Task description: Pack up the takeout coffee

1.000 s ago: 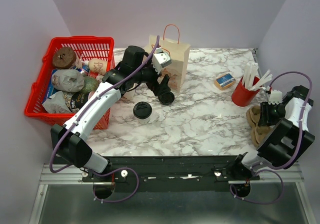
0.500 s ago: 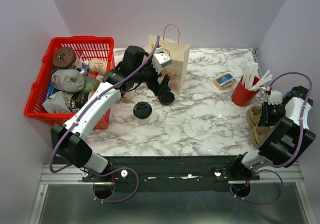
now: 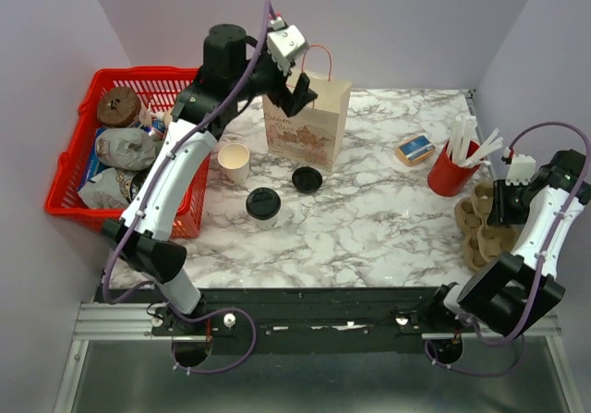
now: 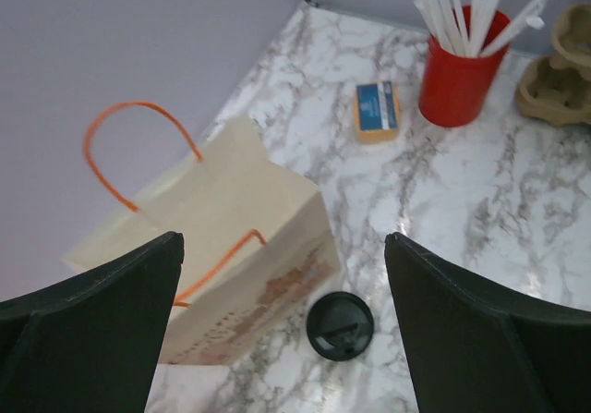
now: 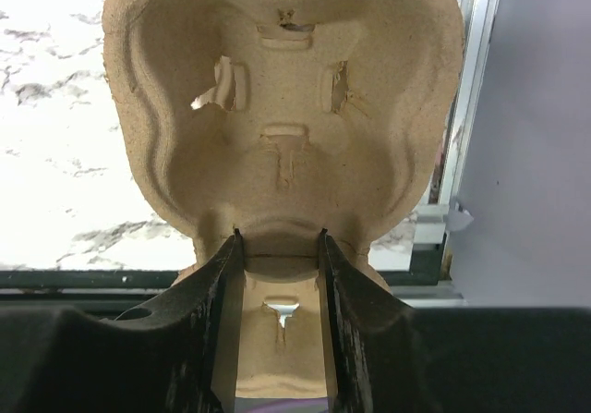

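- Since the earlier overhead frame, your left gripper (image 3: 297,91) has risen higher and now hangs over the paper bag (image 3: 309,122). It has left the loose lid (image 3: 307,179) flat at the bag's foot and uncovered the tan cup (image 3: 234,162).
- From overhead, the takeout coffee (image 3: 263,204) stands on the marble table (image 3: 369,219). It is near the loose lid and in front of the tan cup, well apart from both claws.
- It sits upright with its black lid facing up, so its long axis is vertical.
- Your right gripper (image 3: 499,217) is at the cup carrier (image 3: 480,237) by the table's right edge.
- In the left wrist view, the claw stands wide apart with nothing between its fingers. Below it you see the bag's top edge, its orange handles and the loose lid, but not the coffee.
- In the right wrist view, the claw is clamped on the carrier's middle.
- You are probably still preparing, since the coffee is not yet grasped.
- Next, bring the open left claw down beside the cup and close on its wall below the lid. Keep it vertical as you lift it over the bag.
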You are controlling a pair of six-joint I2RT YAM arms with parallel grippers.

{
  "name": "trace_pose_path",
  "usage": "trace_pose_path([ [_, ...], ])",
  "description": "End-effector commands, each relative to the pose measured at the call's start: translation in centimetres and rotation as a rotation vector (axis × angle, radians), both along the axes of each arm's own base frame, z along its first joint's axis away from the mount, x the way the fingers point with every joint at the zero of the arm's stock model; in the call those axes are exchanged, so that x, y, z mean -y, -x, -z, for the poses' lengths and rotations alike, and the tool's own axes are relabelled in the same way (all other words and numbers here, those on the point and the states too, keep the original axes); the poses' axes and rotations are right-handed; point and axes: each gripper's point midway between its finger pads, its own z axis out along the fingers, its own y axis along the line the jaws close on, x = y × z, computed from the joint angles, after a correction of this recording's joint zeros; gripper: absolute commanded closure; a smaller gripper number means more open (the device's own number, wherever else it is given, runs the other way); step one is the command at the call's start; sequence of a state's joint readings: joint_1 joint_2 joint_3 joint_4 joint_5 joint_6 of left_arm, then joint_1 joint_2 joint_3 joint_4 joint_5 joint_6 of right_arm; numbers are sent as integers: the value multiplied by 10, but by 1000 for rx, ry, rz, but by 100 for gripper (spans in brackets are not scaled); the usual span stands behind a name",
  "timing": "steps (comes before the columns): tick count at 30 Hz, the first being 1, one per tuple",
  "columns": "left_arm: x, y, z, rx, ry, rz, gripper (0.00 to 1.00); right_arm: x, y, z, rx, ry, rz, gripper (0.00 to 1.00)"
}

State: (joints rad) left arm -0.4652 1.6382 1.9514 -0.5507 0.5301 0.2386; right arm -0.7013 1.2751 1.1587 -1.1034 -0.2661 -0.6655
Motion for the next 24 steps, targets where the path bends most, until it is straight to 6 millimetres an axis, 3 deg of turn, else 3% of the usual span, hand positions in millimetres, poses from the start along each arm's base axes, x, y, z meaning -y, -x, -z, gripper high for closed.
trace_pose_path([
  [1,-34,-38,-38,138,11,-46,2,-15,21,-8,-40,-18,-7,81],
  [3,-37,-51,-29,140,-3,1,3,-25,22,-10,-19,-35,-52,99],
  [5,-52,-62,-33,187,-34,19,3,-36,20,-20,57,-34,-112,99],
  [6,-53,-73,-20,173,-49,36,3,-42,19,-25,95,-29,-143,99],
  [8,-55,-78,-18,204,-69,84,4,-56,18,-39,191,-3,-236,99],
  [9,-53,-90,-3,191,-85,90,4,-61,18,-44,220,3,-268,99],
  [11,-54,-103,2,201,-103,70,5,-77,20,-54,273,-12,-356,99],
  [12,-54,-114,17,175,-113,64,5,-83,21,-65,305,-1,-388,100],
  [17,-64,-144,46,75,-115,-76,10,-124,33,-89,381,-104,-539,97],
  [24,-67,-158,72,-93,-14,-227,16,-136,29,-107,458,-132,-541,99],
])
